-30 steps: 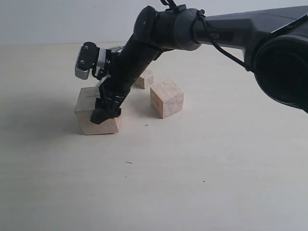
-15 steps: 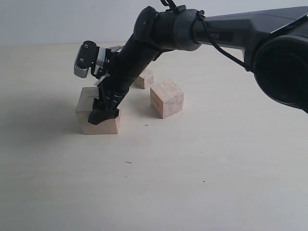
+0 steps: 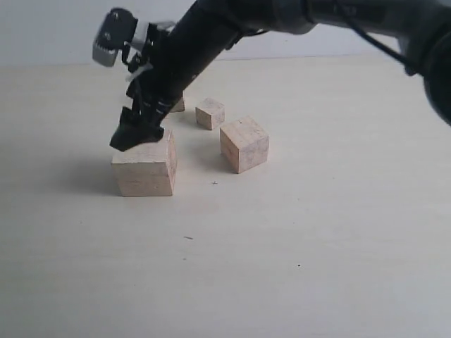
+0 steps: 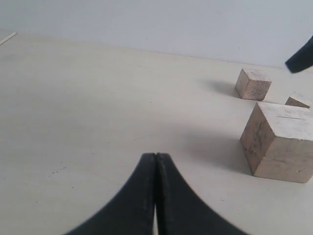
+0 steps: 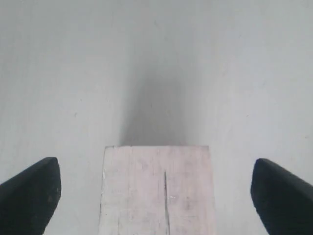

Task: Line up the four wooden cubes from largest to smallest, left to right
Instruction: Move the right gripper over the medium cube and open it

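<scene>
The largest wooden cube (image 3: pixel 144 169) rests on the table at the left, its saw-line showing on top in the right wrist view (image 5: pixel 156 191). My right gripper (image 3: pixel 137 135) hovers just above it, open, with its fingers (image 5: pixel 30 191) standing clear on either side. The second largest cube (image 3: pixel 244 144) sits to the right. A small cube (image 3: pixel 210 113) lies behind, and another cube (image 3: pixel 178 105) is partly hidden by the arm. My left gripper (image 4: pixel 155 156) is shut and holds nothing, well above bare table, out of the exterior view. It sees the largest cube (image 4: pixel 279 142) and a small cube (image 4: pixel 253 83).
The pale tabletop (image 3: pixel 296 246) stretches wide in front and to the right of the cubes. The right arm (image 3: pixel 211 28) reaches across from the upper right over the back cubes. A pale wall (image 3: pixel 42 28) runs behind the table.
My right gripper has let go of the largest cube and risen above it, moving slightly left. The cube stays on the table; the small cube behind the arm now shows.
</scene>
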Robot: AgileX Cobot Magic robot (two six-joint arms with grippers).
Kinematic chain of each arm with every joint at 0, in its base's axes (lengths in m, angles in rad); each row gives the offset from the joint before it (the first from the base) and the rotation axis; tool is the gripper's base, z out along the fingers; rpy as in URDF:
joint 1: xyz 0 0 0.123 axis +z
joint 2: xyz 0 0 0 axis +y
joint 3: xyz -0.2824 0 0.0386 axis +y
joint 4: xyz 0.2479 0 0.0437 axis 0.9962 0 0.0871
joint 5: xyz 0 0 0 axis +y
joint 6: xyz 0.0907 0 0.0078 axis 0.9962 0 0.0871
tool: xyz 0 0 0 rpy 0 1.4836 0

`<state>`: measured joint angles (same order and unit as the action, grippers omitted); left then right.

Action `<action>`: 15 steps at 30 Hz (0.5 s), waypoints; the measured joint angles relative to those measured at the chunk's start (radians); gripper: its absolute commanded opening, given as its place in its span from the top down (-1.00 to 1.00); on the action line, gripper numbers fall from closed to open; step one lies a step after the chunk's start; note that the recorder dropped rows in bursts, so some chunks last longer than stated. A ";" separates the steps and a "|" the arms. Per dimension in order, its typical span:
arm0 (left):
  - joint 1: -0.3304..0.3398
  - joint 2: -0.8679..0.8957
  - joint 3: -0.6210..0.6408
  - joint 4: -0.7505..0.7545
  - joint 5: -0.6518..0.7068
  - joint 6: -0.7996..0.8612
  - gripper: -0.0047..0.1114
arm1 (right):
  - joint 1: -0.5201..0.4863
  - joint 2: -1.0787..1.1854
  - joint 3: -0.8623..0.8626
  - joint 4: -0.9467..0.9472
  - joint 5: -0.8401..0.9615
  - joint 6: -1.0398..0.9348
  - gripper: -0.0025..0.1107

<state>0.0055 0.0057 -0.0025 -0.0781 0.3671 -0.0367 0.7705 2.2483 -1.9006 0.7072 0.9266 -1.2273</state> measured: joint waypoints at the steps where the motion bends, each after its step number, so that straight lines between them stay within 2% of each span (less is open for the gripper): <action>1: 0.000 0.000 0.000 0.000 0.000 0.000 0.92 | 0.000 -0.021 0.000 -0.011 0.001 0.021 -0.88; 5: 0.000 0.000 0.000 0.000 0.000 0.000 0.92 | 0.002 -0.111 -0.005 -0.119 0.004 0.178 -0.80; 8: 0.000 0.000 0.000 0.000 0.000 0.000 0.92 | 0.002 -0.164 -0.006 -0.248 0.021 0.377 -0.76; 13: 0.000 0.000 0.000 0.000 0.000 0.000 0.92 | 0.002 -0.198 -0.006 -0.427 0.060 0.609 -0.75; 15: 0.000 0.000 0.000 0.000 0.000 0.000 0.92 | 0.002 -0.198 -0.006 -0.562 0.108 0.723 -0.75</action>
<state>0.0055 0.0057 -0.0025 -0.0781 0.3671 -0.0367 0.7723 2.0503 -1.9069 0.1450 1.0346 -0.5040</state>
